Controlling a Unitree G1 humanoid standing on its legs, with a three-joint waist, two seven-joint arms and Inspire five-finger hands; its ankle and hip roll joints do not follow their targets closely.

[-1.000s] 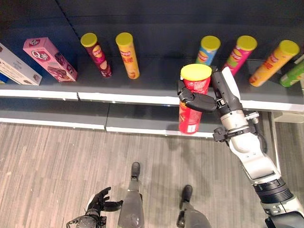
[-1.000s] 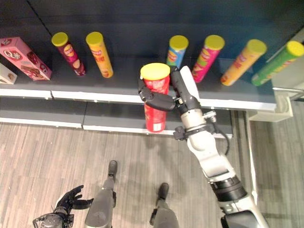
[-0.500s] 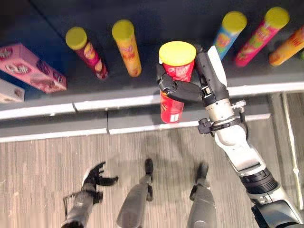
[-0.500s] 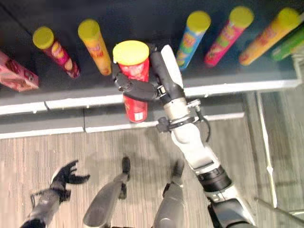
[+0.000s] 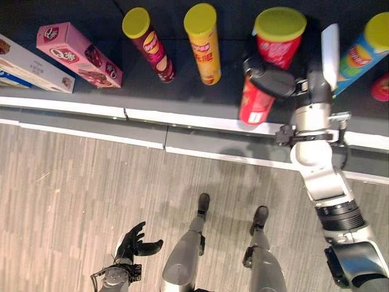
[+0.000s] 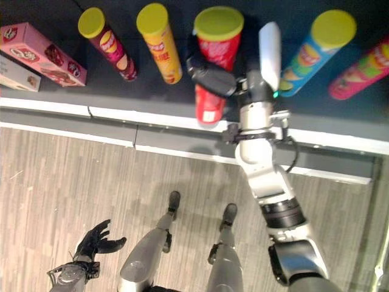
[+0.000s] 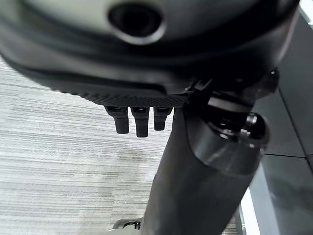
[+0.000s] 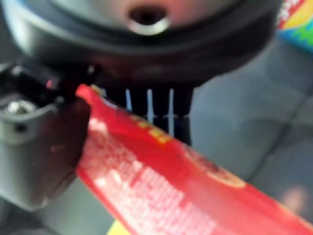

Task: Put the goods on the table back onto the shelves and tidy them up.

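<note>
The right robot hand gripped one red can above the shelf, between two standing cans and one blue can, while the left robot hand hung open

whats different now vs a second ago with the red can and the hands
The right hand has carried the red can up from in front of the lower ledge to over the shelf, into the gap between the yellow can and the blue can. Its grip is unchanged. The left hand stays low and open. The camera also shifted.
</note>
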